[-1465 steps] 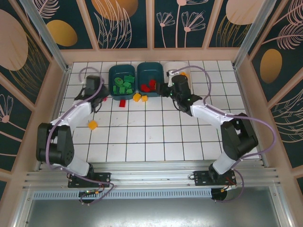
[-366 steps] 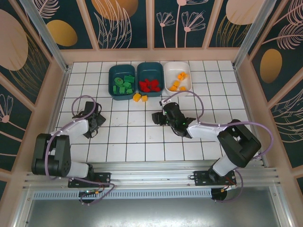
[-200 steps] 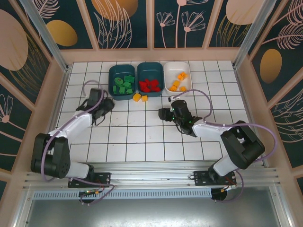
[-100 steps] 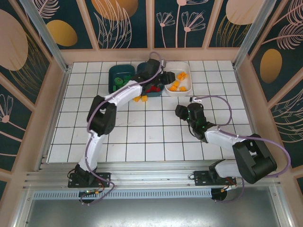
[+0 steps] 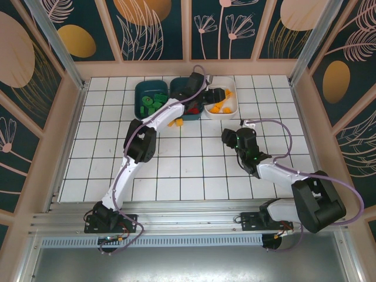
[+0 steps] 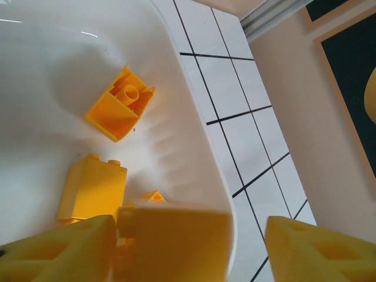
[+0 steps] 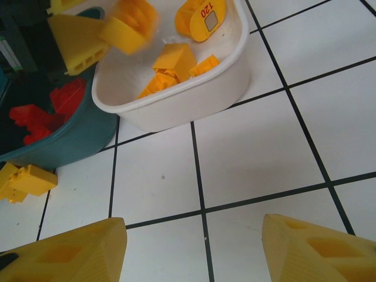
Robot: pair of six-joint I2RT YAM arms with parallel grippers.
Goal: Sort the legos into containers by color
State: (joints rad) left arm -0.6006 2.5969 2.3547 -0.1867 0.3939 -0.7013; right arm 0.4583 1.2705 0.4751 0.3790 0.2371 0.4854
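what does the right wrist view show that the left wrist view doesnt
Right wrist adds the teal tub of red legos, loose yellow legos on the tiles, and the open, empty right gripper. Left wrist adds the beige side wall past the tiles. Both share the white tub, the yellow legos inside it, and a blurred yellow brick at the open left gripper.
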